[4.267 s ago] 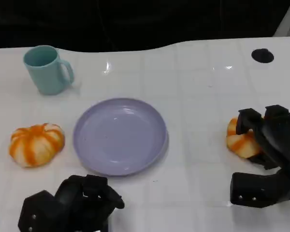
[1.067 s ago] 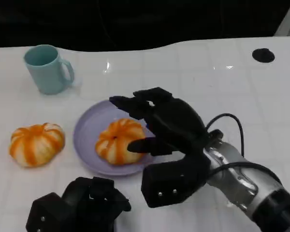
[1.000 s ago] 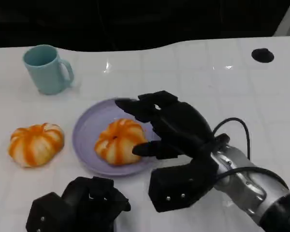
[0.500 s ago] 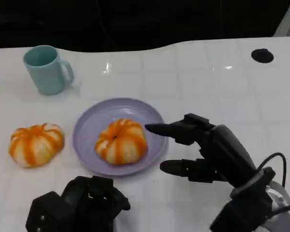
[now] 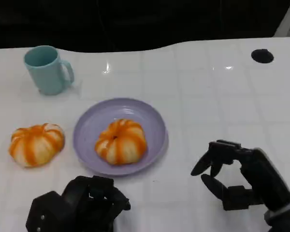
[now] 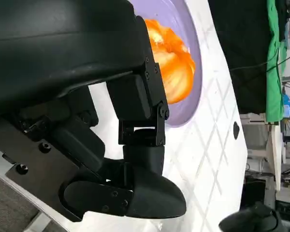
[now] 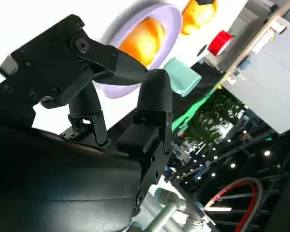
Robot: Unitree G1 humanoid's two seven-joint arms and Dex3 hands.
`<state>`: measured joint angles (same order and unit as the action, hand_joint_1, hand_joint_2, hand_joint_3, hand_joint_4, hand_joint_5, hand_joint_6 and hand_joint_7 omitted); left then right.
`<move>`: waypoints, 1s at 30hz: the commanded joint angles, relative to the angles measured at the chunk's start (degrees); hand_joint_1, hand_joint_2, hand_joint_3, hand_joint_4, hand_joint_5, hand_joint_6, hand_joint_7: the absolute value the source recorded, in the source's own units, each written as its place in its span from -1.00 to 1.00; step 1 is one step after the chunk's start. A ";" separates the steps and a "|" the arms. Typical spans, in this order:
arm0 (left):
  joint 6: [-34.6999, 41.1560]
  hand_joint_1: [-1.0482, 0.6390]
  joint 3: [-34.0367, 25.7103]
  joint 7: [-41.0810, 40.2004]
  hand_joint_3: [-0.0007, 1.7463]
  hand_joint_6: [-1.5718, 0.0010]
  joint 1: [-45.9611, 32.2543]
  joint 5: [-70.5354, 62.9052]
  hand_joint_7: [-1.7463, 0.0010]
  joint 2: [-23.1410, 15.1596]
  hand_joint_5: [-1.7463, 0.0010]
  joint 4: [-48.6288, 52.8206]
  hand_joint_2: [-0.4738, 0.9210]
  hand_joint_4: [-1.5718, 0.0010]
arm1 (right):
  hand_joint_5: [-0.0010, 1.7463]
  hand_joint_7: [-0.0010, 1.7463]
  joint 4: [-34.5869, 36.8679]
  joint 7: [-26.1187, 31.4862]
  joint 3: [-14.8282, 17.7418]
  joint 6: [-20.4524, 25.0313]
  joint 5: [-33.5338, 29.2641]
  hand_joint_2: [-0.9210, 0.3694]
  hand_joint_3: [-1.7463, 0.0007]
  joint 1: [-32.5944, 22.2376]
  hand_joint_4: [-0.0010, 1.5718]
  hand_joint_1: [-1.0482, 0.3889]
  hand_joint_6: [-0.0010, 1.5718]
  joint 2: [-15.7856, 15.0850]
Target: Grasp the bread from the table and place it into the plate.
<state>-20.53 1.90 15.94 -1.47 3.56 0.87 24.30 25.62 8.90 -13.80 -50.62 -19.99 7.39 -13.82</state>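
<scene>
Orange-white striped bread [image 5: 121,141] (pumpkin-shaped) resting inside lavender plate [image 5: 90,126].

Left robot hand [image 5: 77,205] — matte black, blocky shell (small screws). Right robot hand [image 5: 241,179] — black, rounded fingertips.

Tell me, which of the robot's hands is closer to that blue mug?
The left. The left hand sits below the mug on the mug's side of the table; the right hand is far across, beyond the plate.
</scene>
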 commanded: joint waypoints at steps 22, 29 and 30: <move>-0.37 -1.00 -1.39 0.42 -0.33 -0.90 0.62 0.91 0.32 -1.66 -0.36 1.04 0.55 -1.00 | 1.00 0.61 -2.95 -6.09 5.05 3.20 3.52 -0.42 -0.08 -10.74 -0.07 0.01 -0.16 -0.53; -0.65 -1.00 -1.42 0.35 -0.34 -0.90 0.66 0.98 0.31 -1.79 -0.37 1.28 0.54 -1.00 | 1.00 0.62 -0.55 -5.30 5.15 2.27 2.63 -0.46 -0.03 -9.76 -0.08 -0.03 -0.17 0.08; -0.89 -1.00 -1.44 0.35 -0.34 -0.90 0.67 0.94 0.31 -1.83 -0.37 1.47 0.54 -1.00 | 1.00 0.62 -0.27 -5.15 5.14 2.10 2.46 -0.48 -0.02 -9.66 -0.08 -0.03 -0.17 0.16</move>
<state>-20.74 1.05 16.09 -1.01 4.07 0.01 25.37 24.36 2.85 -9.51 -47.52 -17.33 -2.67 -13.50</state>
